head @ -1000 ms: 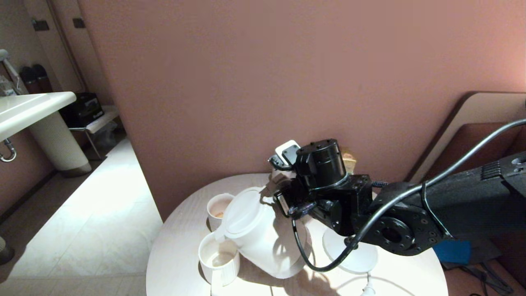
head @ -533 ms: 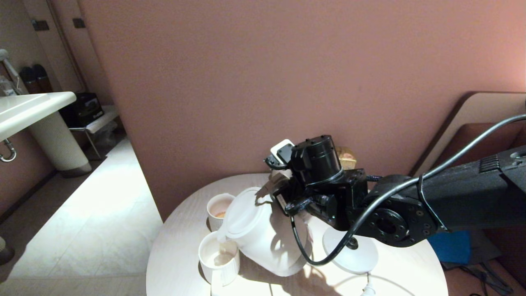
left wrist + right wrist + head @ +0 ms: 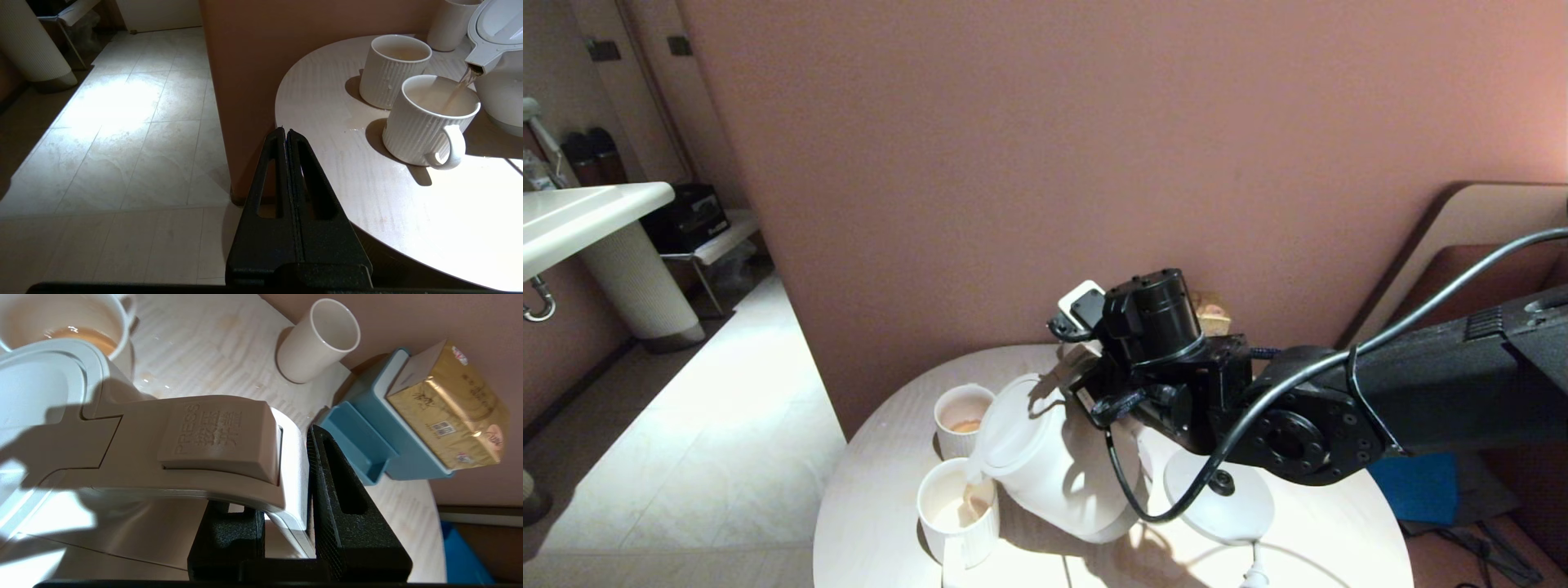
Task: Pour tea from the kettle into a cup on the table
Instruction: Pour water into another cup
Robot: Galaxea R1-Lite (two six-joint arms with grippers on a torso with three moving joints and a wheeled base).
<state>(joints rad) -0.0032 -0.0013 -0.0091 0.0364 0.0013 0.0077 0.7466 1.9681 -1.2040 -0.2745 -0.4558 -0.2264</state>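
The white kettle (image 3: 1045, 465) hangs tipped over the round table (image 3: 874, 523), its spout above the nearer ribbed cup (image 3: 956, 514). My right gripper (image 3: 282, 473) is shut on the kettle's loop handle (image 3: 229, 453), one finger under it and one against its outer side. A thin stream of tea (image 3: 459, 87) runs from the spout into that cup (image 3: 429, 122), which holds pale brown liquid. A second ribbed cup (image 3: 394, 69) behind it also holds tea. My left gripper (image 3: 285, 131) stays shut and empty off the table's edge.
The kettle's white disc base (image 3: 1233, 506) lies on the table under my right arm, its cord (image 3: 1254, 572) running to the front edge. A plain beige cup (image 3: 318, 339) and a blue holder (image 3: 367, 445) with a gold packet (image 3: 449, 404) stand by the wall.
My right gripper has tilted the kettle further toward the nearer cup, bringing the spout down over it. Tea now streams in and the cup looks fuller.
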